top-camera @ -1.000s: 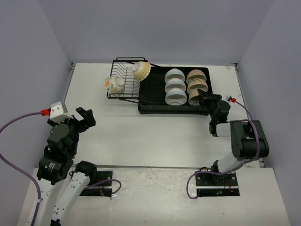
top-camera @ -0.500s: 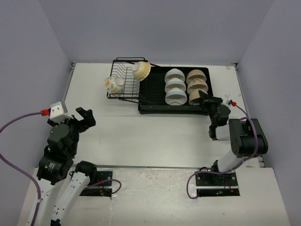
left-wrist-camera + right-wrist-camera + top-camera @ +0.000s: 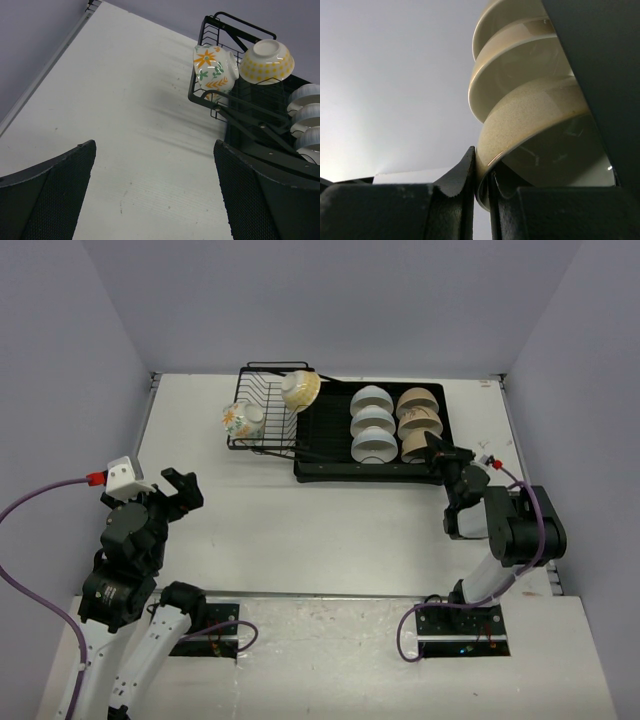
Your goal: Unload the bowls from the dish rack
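Right wrist: nearest cream bowl (image 3: 535, 125) is pinched at its rim by right gripper (image 3: 482, 167), two more cream bowls (image 3: 520, 60) crowded just behind; left gripper (image 3: 154, 150) is spread wide.

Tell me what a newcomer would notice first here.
The right gripper pinches the rim of the nearest cream bowl, at the front right corner of the dish rack. White bowls and more cream bowls stand in two columns in its tray, while a flowered bowl and a yellow patterned bowl perch on its wire basket at the left. The left gripper hangs wide open over the table.
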Motion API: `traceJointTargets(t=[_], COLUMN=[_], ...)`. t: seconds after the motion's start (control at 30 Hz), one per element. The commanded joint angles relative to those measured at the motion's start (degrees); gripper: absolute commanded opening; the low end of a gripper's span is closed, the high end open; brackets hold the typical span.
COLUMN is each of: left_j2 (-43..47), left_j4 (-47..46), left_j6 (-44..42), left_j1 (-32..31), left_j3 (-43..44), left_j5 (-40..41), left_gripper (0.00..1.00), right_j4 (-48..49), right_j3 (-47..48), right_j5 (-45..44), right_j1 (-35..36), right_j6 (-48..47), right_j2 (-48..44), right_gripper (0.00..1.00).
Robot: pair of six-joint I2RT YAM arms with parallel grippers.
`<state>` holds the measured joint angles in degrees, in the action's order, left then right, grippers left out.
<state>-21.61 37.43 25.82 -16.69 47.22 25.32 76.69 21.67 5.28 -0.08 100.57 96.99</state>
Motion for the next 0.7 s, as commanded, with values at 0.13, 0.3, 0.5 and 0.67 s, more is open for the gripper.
traceJointTargets(t=[0.13,0.3,0.5,0.67], left_j2=[0.42,0.25,0.34,0.34], left_j4=[-1.83,-1.92,-1.83,-1.92], left_j6=[-0.69,-0.69,-0.69,-0.69], left_j1=[-0.36,-0.36,-0.36,-0.36], left_j3=[0.06,0.06,0.06,0.06], left_j5=[0.52,0.52,0.52,0.52], left_gripper=[1.00,1.00,1.00,1.00], right_j4=[17.45,17.62,17.89,17.97], right_j3=[-1.54,-1.55,0.73,3.11], right_j5=[-0.44,0.17,2.10,4.30], right_j1=[0.34,0.34,0.34,0.34], right_j6=[0.59,-0.99,-3.10,-5.30], right_j2=[-3.30,-4.62,-4.27,-5.14], right_gripper=[0.00,0.00,0.00,0.00])
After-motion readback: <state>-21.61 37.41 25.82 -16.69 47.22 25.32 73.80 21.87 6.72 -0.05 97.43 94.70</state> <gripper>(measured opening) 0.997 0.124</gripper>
